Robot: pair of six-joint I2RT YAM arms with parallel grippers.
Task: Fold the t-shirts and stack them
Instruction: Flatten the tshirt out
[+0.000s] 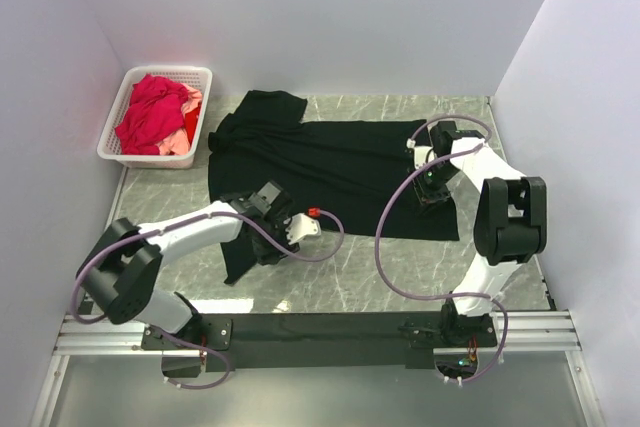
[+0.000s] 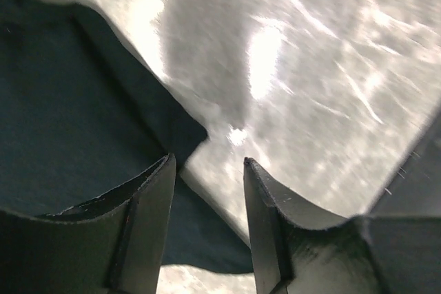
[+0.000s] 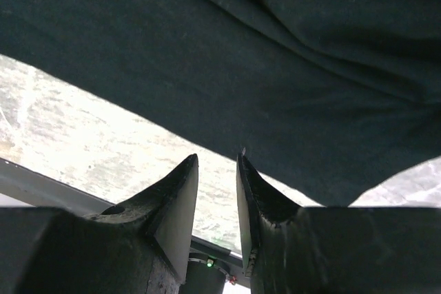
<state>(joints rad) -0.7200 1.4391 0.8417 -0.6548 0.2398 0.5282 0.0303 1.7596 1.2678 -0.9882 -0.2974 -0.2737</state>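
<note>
A large plain black t-shirt (image 1: 330,162) lies spread on the marble table. My left gripper (image 1: 268,237) is low over its near left sleeve. In the left wrist view the left gripper (image 2: 207,163) is open, with the sleeve's corner (image 2: 103,122) under and between the fingers. My right gripper (image 1: 432,197) is at the shirt's right edge. In the right wrist view the right gripper (image 3: 217,158) has a narrow gap between its fingers and holds nothing, and the shirt's edge (image 3: 275,87) lies just past the tips. A crimson red shirt (image 1: 150,117) and a salmon pink shirt (image 1: 185,137) lie bunched in the basket.
A white plastic lattice basket (image 1: 112,132) stands at the far left corner against the wall. Bare marble table (image 1: 350,277) shows in front of the black shirt. White walls close in the left, back and right sides. The arms' mounting rail (image 1: 320,332) runs along the near edge.
</note>
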